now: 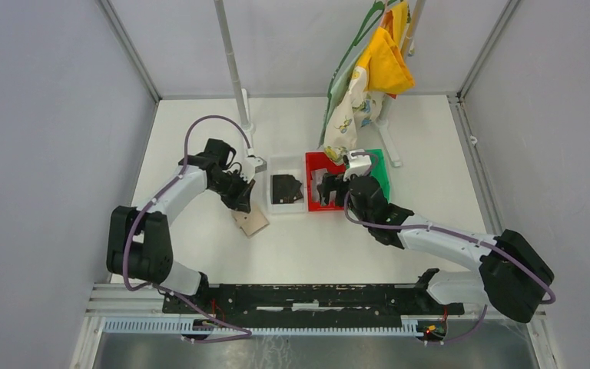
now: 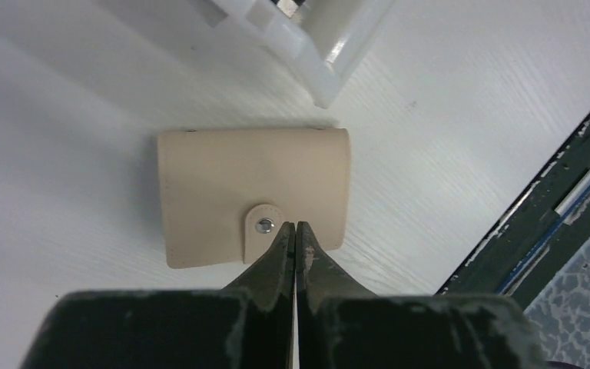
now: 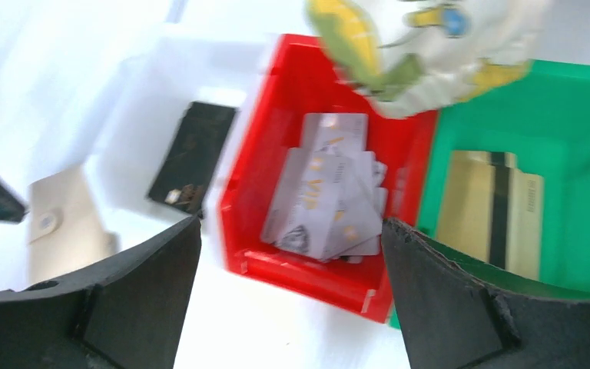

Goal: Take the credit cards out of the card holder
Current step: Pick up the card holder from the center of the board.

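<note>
The card holder (image 2: 253,184) is a tan wallet lying closed on the white table, its strap tab (image 2: 261,227) snapped down. It also shows in the top view (image 1: 251,221) and at the left of the right wrist view (image 3: 61,223). My left gripper (image 2: 296,225) is shut, its tips just right of the snap, over the holder's near edge. Several grey-white credit cards (image 3: 330,192) lie piled in the red bin (image 3: 307,273). My right gripper (image 3: 292,223) is open and empty, over the red bin (image 1: 316,201).
A white bin (image 1: 270,192) holding flat black cards stands left of the red one. A green bin (image 3: 576,154) on the right holds a tan-yellow item (image 3: 469,207). Patterned cloths (image 1: 369,77) hang on a rack behind the bins. A post (image 1: 234,69) stands at the back.
</note>
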